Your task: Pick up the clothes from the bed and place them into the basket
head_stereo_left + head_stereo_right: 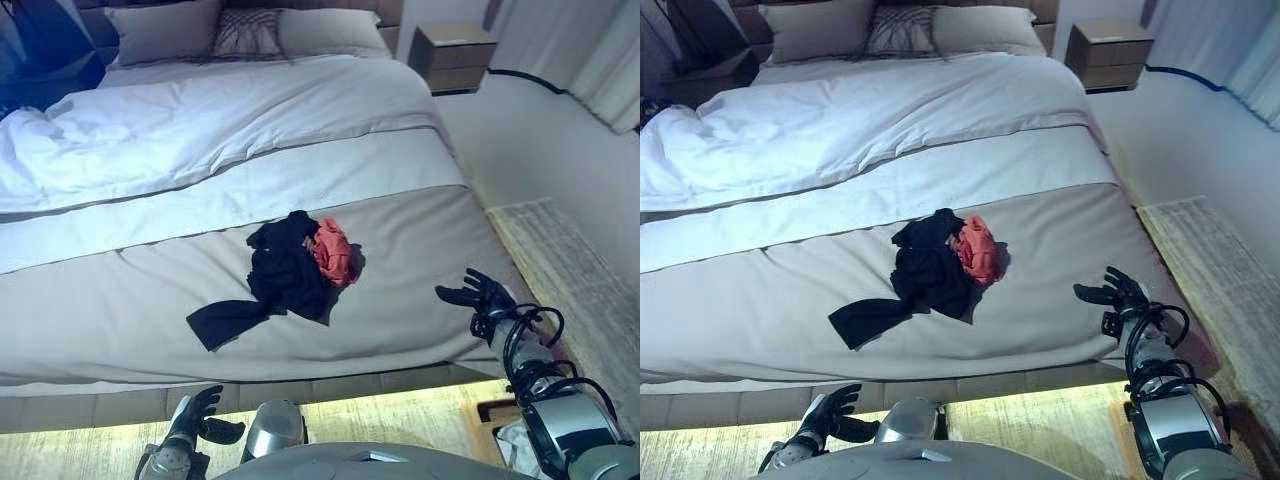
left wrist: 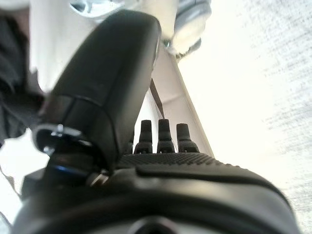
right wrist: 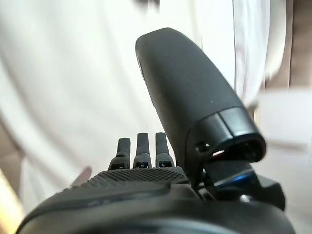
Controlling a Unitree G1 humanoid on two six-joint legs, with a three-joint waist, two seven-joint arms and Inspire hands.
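Two garments, a black garment (image 1: pixel 275 280) and a coral one (image 1: pixel 335 252), lie heaped mid-bed (image 1: pixel 420 240), left of your empty, loosely spread right robot hand (image 1: pixel 484 294), the nearer one. Left robot hand (image 1: pixel 198 416) hangs open below the bed's edge.

Left hand (image 1: pixel 193 418) low, right hand (image 1: pixel 484 297) raised, both with relaxed fingers.

We can read no text, label, number or sign anywhere in these views; we find nothing legible on any surface.
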